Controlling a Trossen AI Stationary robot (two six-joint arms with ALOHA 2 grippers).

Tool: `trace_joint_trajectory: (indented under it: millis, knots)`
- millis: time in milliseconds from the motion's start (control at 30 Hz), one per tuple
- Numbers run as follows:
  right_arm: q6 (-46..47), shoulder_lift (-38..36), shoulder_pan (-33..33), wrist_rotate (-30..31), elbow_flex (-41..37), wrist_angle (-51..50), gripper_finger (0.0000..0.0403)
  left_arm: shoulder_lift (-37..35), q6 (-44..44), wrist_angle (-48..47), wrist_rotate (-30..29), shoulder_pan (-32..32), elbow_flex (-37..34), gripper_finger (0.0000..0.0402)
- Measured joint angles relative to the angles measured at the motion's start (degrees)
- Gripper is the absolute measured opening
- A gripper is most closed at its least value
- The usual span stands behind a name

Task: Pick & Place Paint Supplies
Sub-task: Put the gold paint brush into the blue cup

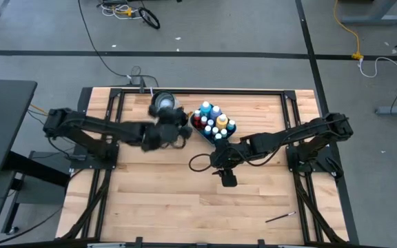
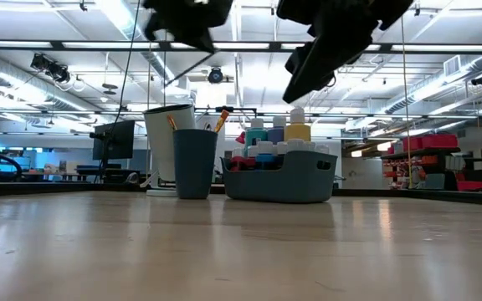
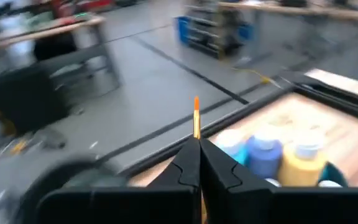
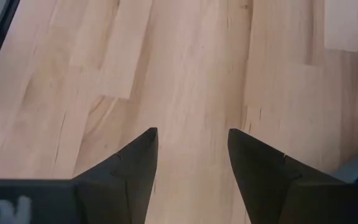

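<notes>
My left gripper (image 1: 171,132) hangs in the air between the dark blue cup (image 1: 163,103) and the teal tray (image 1: 216,138), shut on a thin brush (image 3: 196,121) with an orange tip. The tray holds several paint bottles (image 1: 212,118) with pale caps, standing upright. In the low view, more brushes (image 2: 222,119) stick out of the cup (image 2: 195,163). My right gripper (image 1: 227,180) hovers open over bare wood just in front of the tray, with nothing between its fingers (image 4: 135,162). My left gripper pinches the thin brush between its two shut fingers (image 3: 188,165). The orange-tipped end (image 3: 196,109) sticks out past the fingertips, roughly along the fingers. The brush is lifted clear of the table, next to the blue and yellow bottles (image 3: 303,165).
Another dark brush (image 1: 281,217) lies on the table near the front right corner. The wooden top (image 1: 157,200) in front of the cup and tray is bare. A black frame (image 1: 185,90) runs along the table's far edge behind the cup.
</notes>
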Motion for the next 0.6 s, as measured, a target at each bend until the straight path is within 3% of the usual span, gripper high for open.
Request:
trace_joint_trajectory:
  millis: [100,233,433,600]
  knots:
    - [0.01,0.0,0.0,0.01,0.0,-0.51,0.0197,0.42,15.56,12.65,8.85,4.42,0.0,0.0002]
    - [1.68,0.0,0.0,-0.41,0.0,-1.67,0.0197,0.38,25.71,23.64,13.22,8.88,0.0,0.0002]
    - [1.92,0.0,0.02,-0.38,0.0,-2.72,0.0197,2.63,25.91,27.01,21.48,14.42,-0.01,0.0002]
    - [1.94,0.0,0.02,-0.38,0.0,-2.94,0.0197,9.42,24.63,28.15,15.86,15.92,-0.12,0.0002]
